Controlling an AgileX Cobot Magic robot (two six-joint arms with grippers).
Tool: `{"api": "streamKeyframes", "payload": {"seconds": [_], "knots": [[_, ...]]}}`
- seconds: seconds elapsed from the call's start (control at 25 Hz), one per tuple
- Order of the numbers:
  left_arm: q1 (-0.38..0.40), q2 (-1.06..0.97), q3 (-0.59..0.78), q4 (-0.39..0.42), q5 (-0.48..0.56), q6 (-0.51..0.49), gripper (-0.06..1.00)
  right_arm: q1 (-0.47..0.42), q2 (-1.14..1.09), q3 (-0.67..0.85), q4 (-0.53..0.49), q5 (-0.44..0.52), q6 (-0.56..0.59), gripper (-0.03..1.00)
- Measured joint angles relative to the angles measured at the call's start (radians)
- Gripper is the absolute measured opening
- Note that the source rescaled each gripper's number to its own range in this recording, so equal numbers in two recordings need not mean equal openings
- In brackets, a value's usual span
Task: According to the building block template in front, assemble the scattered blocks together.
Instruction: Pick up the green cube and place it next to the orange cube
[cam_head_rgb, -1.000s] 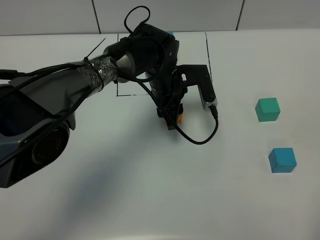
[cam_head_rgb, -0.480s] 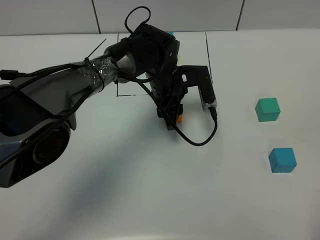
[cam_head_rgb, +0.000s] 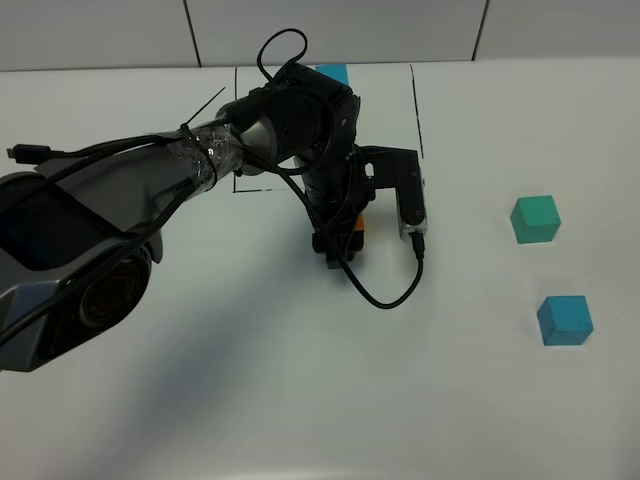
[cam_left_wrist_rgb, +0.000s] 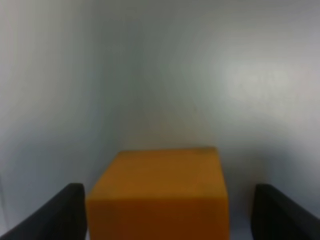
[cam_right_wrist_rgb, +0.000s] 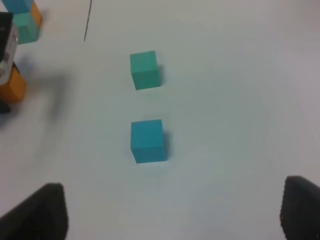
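Observation:
An orange block (cam_left_wrist_rgb: 157, 192) rests on the white table between my left gripper's (cam_left_wrist_rgb: 165, 215) black fingers (cam_left_wrist_rgb: 55, 215), with a gap on one side; the gripper is open around it. In the high view only an orange sliver (cam_head_rgb: 357, 224) shows under the left gripper (cam_head_rgb: 340, 240), just in front of the black drawn rectangle (cam_head_rgb: 414, 110). The template's blue cube (cam_head_rgb: 331, 73) peeks out behind the arm; the rest of it is hidden there. A teal-green block (cam_head_rgb: 535, 218) and a blue block (cam_head_rgb: 565, 320) lie apart at the right. My right gripper (cam_right_wrist_rgb: 175, 215) hovers open, clear of them.
The left arm and its looping cable (cam_head_rgb: 385, 295) cover much of the rectangle. In the right wrist view the template cubes (cam_right_wrist_rgb: 22, 20) sit at the far corner, with the teal-green block (cam_right_wrist_rgb: 145, 70) and blue block (cam_right_wrist_rgb: 148, 141) on bare white table (cam_right_wrist_rgb: 240, 100).
My left gripper has let go of the orange block and its fingers have spread. The left arm has shifted slightly toward me, uncovering the template's blue cube. The right-hand blocks have not moved.

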Motion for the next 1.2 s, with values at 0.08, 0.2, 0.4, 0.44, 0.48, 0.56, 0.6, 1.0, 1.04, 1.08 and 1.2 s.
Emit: {"api": "streamKeyframes", "payload": {"seconds": [0.08,0.2,0.4,0.44,0.48,0.56,0.6,1.0,1.04,1.08,1.2], "knots": [[0.0,0.0,0.0,0.0,-0.001,-0.011,0.66,0.0,0.0,0.0,0.0,0.0,0.0,0.74],[0.0,-0.006,0.001,0.0,0.0,-0.02,0.83,0.0,0.0,0.0,0.001,0.0,0.0,0.74],[0.0,-0.062,0.001,0.0,0.006,-0.025,0.95,0.0,0.0,0.0,0.001,0.0,0.0,0.74],[0.0,-0.083,0.001,0.0,0.012,-0.025,0.96,0.0,0.0,0.0,0.001,0.0,0.0,0.74],[0.0,-0.099,0.001,-0.013,0.024,-0.025,0.96,0.0,0.0,0.0,0.001,0.0,0.0,0.74],[0.0,-0.135,0.001,-0.037,0.057,-0.041,0.96,0.0,0.0,0.0,0.001,0.0,0.0,0.74],[0.0,-0.15,0.001,-0.042,0.067,-0.056,0.96,0.0,0.0,0.0,0.001,0.0,0.0,0.74],[0.058,-0.287,0.001,0.045,0.089,-0.346,0.96,0.0,0.0,0.0,0.001,0.0,0.0,0.74],[0.076,-0.297,0.001,0.046,0.093,-0.367,0.96,0.0,0.0,0.0,0.001,0.0,0.0,0.74],[0.092,-0.305,0.001,0.047,0.096,-0.388,0.96,0.0,0.0,0.0,0.001,0.0,0.0,0.74],[0.147,-0.337,0.001,0.049,0.121,-0.462,0.95,0.0,0.0,0.0,0.001,0.0,0.0,0.74]]}}
